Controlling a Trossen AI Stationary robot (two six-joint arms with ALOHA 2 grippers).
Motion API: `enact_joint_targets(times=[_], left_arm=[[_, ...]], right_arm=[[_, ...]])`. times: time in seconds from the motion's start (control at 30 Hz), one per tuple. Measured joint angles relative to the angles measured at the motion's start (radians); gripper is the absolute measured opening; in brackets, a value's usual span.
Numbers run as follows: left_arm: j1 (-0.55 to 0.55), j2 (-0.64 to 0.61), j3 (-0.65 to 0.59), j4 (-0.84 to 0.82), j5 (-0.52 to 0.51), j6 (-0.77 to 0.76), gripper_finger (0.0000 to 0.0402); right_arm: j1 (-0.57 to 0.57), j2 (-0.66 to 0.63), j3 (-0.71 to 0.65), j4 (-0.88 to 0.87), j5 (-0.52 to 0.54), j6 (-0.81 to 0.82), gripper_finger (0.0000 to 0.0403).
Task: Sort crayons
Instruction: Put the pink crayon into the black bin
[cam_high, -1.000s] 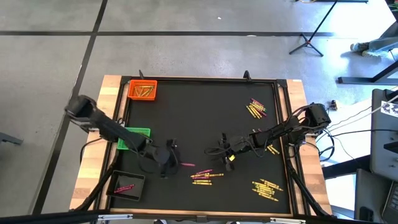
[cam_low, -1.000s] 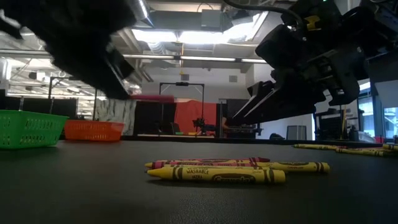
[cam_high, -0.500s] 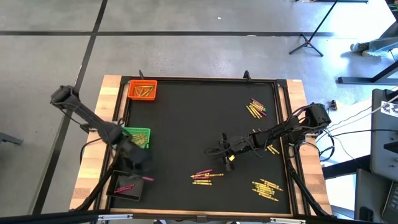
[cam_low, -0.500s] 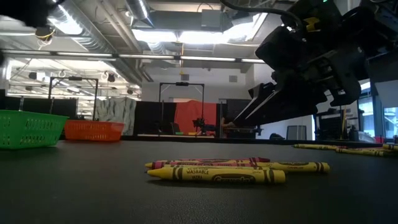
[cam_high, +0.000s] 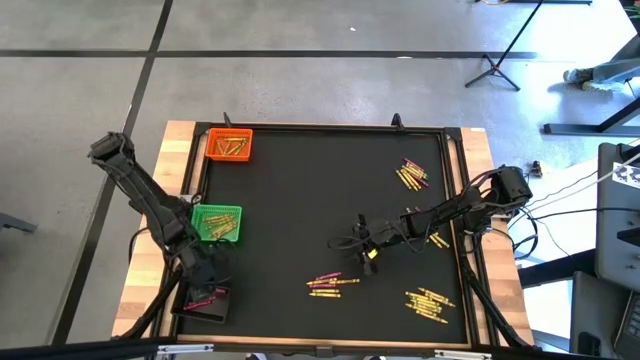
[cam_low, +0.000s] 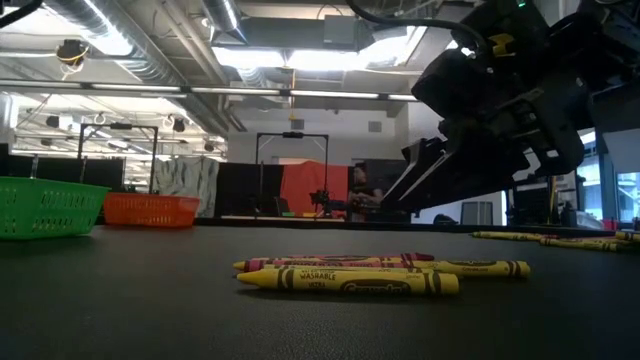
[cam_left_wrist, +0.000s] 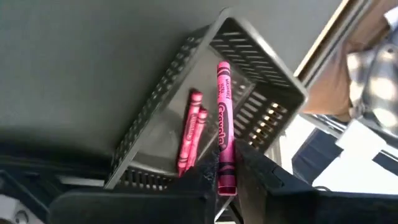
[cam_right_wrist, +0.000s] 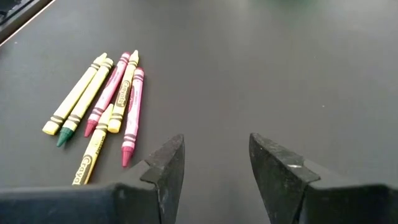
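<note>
Black mat (cam_high: 320, 190) covers your whole table, with the green tray (cam_high: 217, 222) and orange tray (cam_high: 229, 145) on its left side. Your left gripper (cam_left_wrist: 225, 184) hangs over the black tray (cam_left_wrist: 261, 68) at the front-left corner, pinched tight on a magenta crayon (cam_left_wrist: 223, 124); two pink crayons (cam_left_wrist: 191, 130) already lie inside. Your right gripper (cam_right_wrist: 214, 163) hovers mid-table, fingers spread apart, near a loose crayon cluster (cam_right_wrist: 102, 102).
</note>
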Motion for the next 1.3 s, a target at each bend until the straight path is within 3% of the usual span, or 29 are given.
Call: enact_joint_targets(times=[0.3,0.47,0.63,0.87,0.97,1.1,1.3], left_arm=[[0.004,-0.011,0.000,0.007,0.020,-0.015,0.0093],[0.016,-0.042,0.000,0.101,-0.071,0.016,0.0100],[0.056,-0.037,0.000,0.249,-0.321,0.241,0.0101],[0.128,0.052,0.001,0.431,-0.587,0.655,0.0101],[0.167,0.118,0.000,0.532,-0.608,0.800,0.0101],[0.208,0.210,0.000,0.674,-0.615,0.940,0.0101],[0.244,0.326,-0.001,0.752,-0.645,1.054,0.0101]], right_arm=[[-0.001,0.000,0.000,0.002,-0.010,-0.023,0.0179],[-0.001,0.000,0.000,0.022,-0.081,-0.024,0.0179],[0.016,0.013,0.000,0.031,-0.153,0.010,0.0179],[0.086,0.050,0.007,0.079,-0.108,0.025,0.0179],[0.107,0.079,0.019,0.098,-0.056,0.025,0.0179],[0.107,0.131,0.058,0.097,-0.083,0.028,0.0179],[0.102,0.204,0.108,0.093,-0.080,0.020,0.0179]])
